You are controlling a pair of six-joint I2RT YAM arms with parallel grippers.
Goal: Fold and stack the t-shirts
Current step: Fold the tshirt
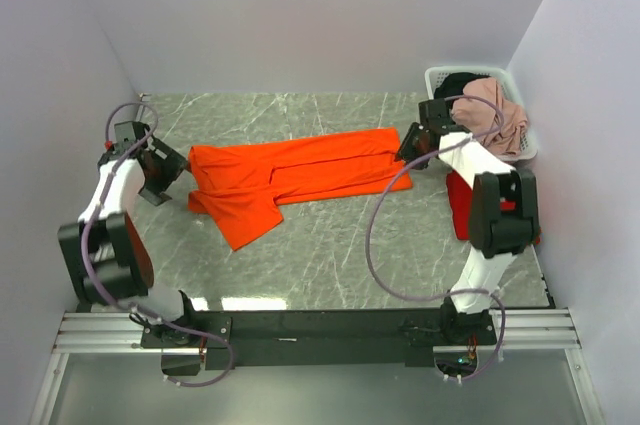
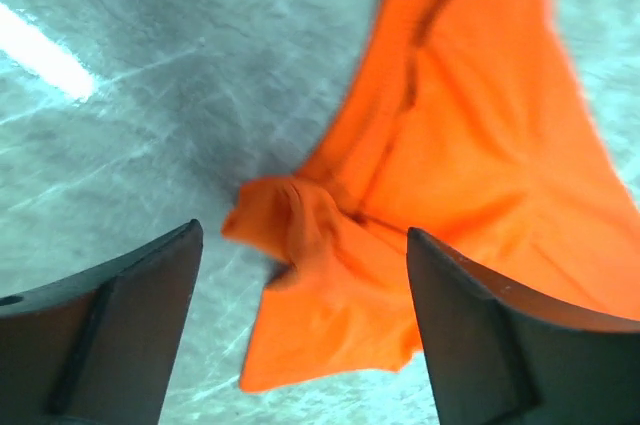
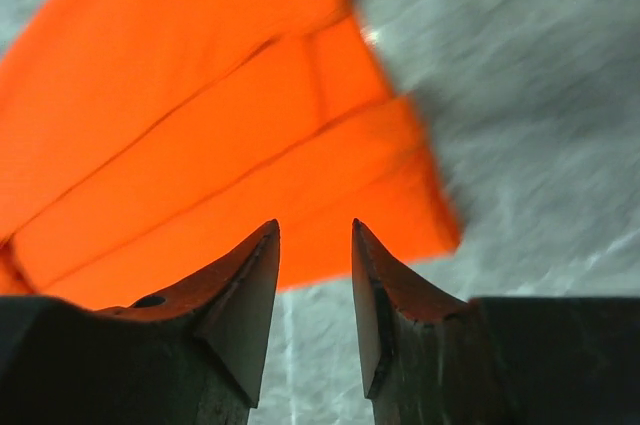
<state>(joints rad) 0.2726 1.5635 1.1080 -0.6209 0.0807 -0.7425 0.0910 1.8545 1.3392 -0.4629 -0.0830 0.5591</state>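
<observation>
Orange t-shirt [image 1: 300,177] lies folded into a long strip across the middle of the marble table [image 1: 330,265], with one sleeve flaring toward the near edge. The left gripper [image 2: 302,228] hovers over its bunched left end, fingers spread wide and holding nothing. The right gripper [image 3: 314,222] hangs over the strip's right end, fingers parted by a narrow gap, empty. The red t-shirt [image 1: 457,207] sits partly hidden under the right arm, near a white basket [image 1: 437,76] of clothes.

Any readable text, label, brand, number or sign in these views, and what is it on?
None. The orange t-shirt is plain, with no print or tag showing. The laundry basket and the table carry no legible marking in any view.
</observation>
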